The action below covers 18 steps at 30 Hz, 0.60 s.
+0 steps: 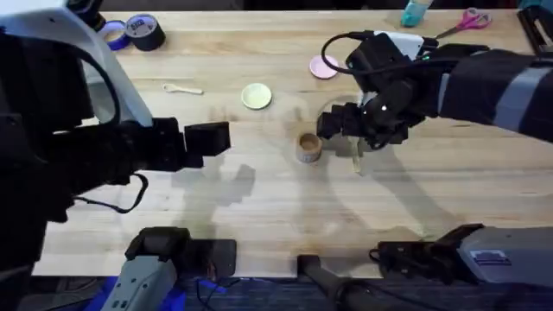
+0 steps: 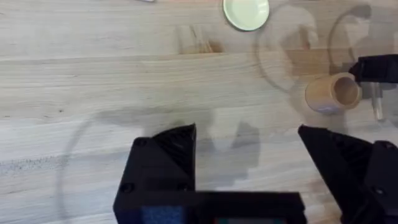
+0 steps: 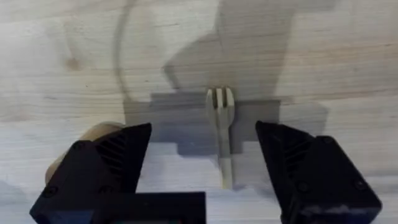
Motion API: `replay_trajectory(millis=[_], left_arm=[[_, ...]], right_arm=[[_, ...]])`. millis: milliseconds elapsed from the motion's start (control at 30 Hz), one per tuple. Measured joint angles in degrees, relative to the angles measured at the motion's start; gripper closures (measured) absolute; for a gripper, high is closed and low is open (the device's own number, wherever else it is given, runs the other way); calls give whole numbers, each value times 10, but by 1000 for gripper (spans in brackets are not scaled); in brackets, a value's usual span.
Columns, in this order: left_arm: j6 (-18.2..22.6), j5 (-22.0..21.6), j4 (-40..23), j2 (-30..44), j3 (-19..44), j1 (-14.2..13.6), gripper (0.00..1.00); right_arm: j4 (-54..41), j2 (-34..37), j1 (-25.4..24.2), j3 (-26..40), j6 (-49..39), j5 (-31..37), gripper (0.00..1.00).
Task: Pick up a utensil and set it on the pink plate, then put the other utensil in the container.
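The utensil, a pale wooden fork (image 3: 221, 140), lies flat on the table between the open fingers of my right gripper (image 3: 205, 143), which hovers just above it without touching. From overhead the fork (image 1: 359, 161) pokes out below the right gripper (image 1: 346, 128). The brown container (image 1: 308, 147) stands just left of it. The pink plate (image 1: 323, 67) lies farther back, partly hidden by the right arm. The other utensil, a wooden spoon (image 1: 182, 88), lies at the back left. My left gripper (image 1: 216, 138) is open and holds nothing, above bare table left of the container (image 2: 333, 93).
A pale yellow plate (image 1: 256, 96) sits between the spoon and the container. Tape rolls (image 1: 138, 31) lie at the back left. Scissors (image 1: 467, 19) and a blue bottle (image 1: 416, 11) are at the back right edge.
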Motion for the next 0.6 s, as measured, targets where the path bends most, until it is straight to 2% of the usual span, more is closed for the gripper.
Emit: replay_trajectory(millis=[367, 600], left_arm=[[0, 0, 0, 0, 0, 0, 6], [0, 0, 0, 0, 0, 0, 6]], right_arm=[[0, -2, -6, -4, 9, -9, 6], [-9, -43, -23, -17, -7, -10, 5]])
